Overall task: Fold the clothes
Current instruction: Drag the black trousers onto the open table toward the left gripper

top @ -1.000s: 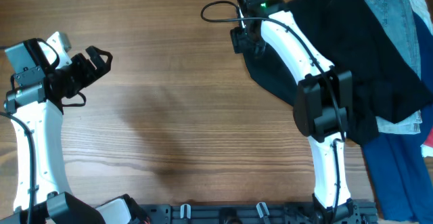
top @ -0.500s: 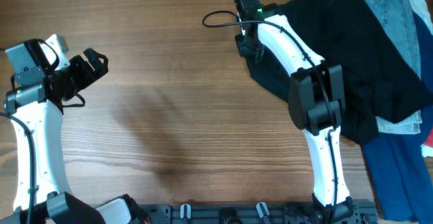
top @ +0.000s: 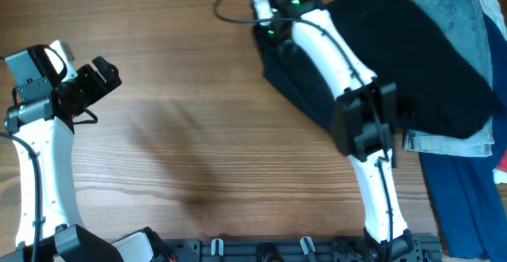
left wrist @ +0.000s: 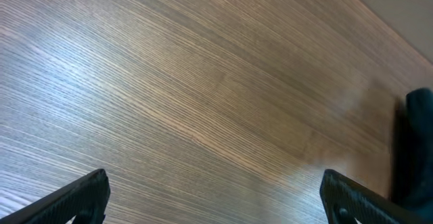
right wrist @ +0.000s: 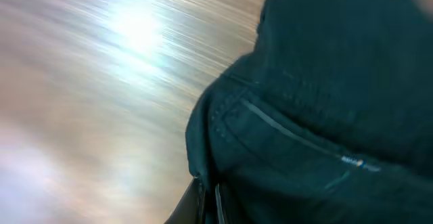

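Note:
The clothes (top: 432, 68), one black soft garment, lie spread across the table's far right. My right gripper (top: 266, 36) is at the garment's left edge, far centre of the table, shut on that edge. In the right wrist view the dark fabric (right wrist: 325, 95) fills the right side and a stitched hem runs across it. The jaws of my right gripper (right wrist: 208, 202) are pinched together on the fabric's edge. My left gripper (top: 111, 70) hovers over bare wood at the left, open. Its fingertips (left wrist: 82, 195) stand wide apart with nothing between them.
Light-blue denim shorts (top: 455, 13) lie under the black garment at the far right. A dark blue cloth (top: 467, 203) and a sliver of red cloth (top: 501, 167) sit at the right edge. A black cable (top: 226, 5) loops beside the right wrist.
My right gripper has closed on the black garment's left edge and moved left and farther back, dragging the fabric with it. More denim now shows at the right. The left arm has barely moved.

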